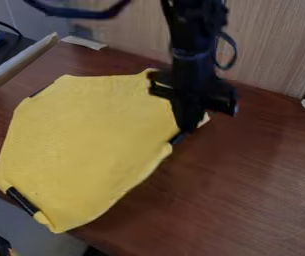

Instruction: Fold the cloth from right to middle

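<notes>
The gripper (187, 129) hung at the three-o'clock edge of the yellow cloth (88, 145), its opening impossible to tell; tabletop (248, 185) stretched toward four; wood-grain panel (278, 47) blocked one.

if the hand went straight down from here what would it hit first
Probably the yellow cloth at its right edge, beside a short black strip, or the brown table just past it; the hand's height is hard to judge.
</notes>
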`<state>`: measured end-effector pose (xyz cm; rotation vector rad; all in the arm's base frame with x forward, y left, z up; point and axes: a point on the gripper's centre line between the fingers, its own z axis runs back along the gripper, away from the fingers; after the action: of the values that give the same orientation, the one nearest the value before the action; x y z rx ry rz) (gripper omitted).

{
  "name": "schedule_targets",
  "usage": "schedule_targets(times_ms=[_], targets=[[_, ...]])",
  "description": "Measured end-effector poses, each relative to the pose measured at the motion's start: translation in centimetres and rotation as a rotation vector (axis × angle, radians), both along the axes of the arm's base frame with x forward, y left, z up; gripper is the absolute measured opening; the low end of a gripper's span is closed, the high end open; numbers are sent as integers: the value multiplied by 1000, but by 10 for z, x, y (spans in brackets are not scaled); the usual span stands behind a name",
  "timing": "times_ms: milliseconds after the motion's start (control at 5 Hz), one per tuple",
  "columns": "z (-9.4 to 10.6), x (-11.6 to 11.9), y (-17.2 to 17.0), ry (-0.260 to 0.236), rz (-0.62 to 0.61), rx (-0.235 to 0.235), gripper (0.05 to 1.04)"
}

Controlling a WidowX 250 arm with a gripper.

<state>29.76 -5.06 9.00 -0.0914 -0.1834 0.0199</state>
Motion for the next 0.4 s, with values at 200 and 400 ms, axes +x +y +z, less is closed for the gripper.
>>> schedule_targets(times_ms=[200,400], targets=[[12,11,29,-13,91,-17,56],[10,17,57,0,174,-31,55]])
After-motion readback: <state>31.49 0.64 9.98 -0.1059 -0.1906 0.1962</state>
